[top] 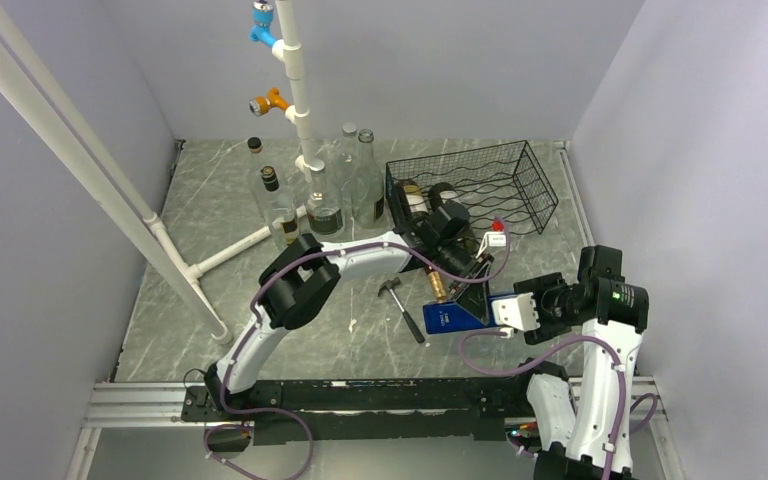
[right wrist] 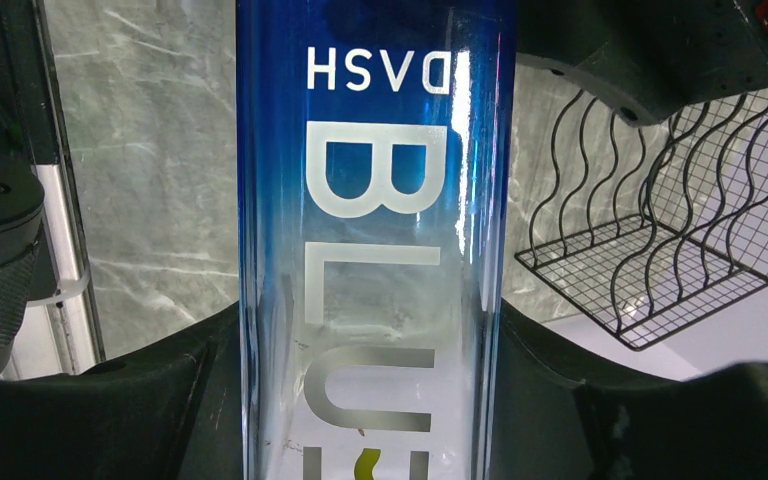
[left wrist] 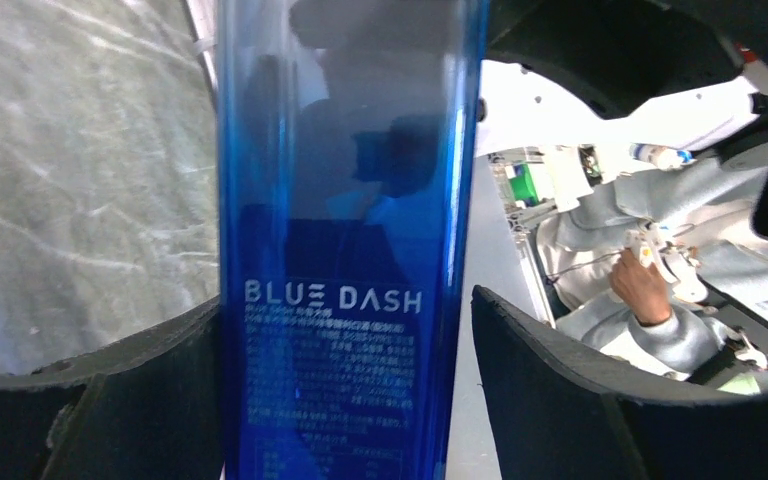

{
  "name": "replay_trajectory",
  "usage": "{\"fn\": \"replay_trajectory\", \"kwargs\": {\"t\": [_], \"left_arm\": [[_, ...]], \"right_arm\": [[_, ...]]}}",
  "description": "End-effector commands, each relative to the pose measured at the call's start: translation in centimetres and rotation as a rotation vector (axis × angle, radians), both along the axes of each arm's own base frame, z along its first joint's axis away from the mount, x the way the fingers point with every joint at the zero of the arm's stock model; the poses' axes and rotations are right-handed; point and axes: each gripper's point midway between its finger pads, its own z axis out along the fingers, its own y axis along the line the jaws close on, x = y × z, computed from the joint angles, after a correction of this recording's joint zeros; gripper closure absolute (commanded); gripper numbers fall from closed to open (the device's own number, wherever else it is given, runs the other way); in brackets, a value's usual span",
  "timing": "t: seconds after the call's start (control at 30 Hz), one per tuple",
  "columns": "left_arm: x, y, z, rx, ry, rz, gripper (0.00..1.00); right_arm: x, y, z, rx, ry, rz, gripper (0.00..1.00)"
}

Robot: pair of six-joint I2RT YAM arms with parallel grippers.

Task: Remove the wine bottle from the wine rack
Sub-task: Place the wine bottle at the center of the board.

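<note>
Already the blue bottle (top: 455, 317) was clear of the rack (top: 535, 190). It was held above the table (top: 210, 230) just in front of the rack, between the two arms. The step in hand looked like a handover or a shared carry. Doing it well meant one thing above all: neither pair of fingers should let go until the other had a sure hold. Glass this smooth would likely slip under a light pinch, so the squeeze wanted to land squarely across the body, not on a corner. A hammer (top: 405, 308) lay on the table just beside the spot, so any setting-down needed a place away from it.

The right fingers (right wrist: 120, 420) were at a middling spread and pressed against both sides of the bottle's body, holding it. The left fingers (left wrist: 130, 410) stood wider, one on each side of the bottle. One pad seemed to touch the glass while the other showed a thin gap, so they framed the bottle without truly gripping it yet.
</note>
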Motion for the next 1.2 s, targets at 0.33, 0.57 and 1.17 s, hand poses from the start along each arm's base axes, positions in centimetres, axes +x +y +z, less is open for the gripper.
{"fn": "replay_trajectory", "kwargs": {"t": [0.33, 0.57, 1.17], "left_arm": [[-2.6, 1.2, 4.3, -0.144, 0.106, -0.204, 0.53], [-2.6, 1.1, 4.6, -0.15, 0.113, -0.214, 1.0], [-1.2, 1.1, 4.9, -0.163, 0.097, -0.138, 1.0]], "right_arm": [[2.9, 3.5, 3.6, -0.045, -0.323, 0.421, 1.0], [2.8, 3.5, 3.3, -0.043, -0.318, 0.419, 0.91], [2.5, 3.7, 2.2, -0.011, -0.292, 0.397, 0.06]]}}
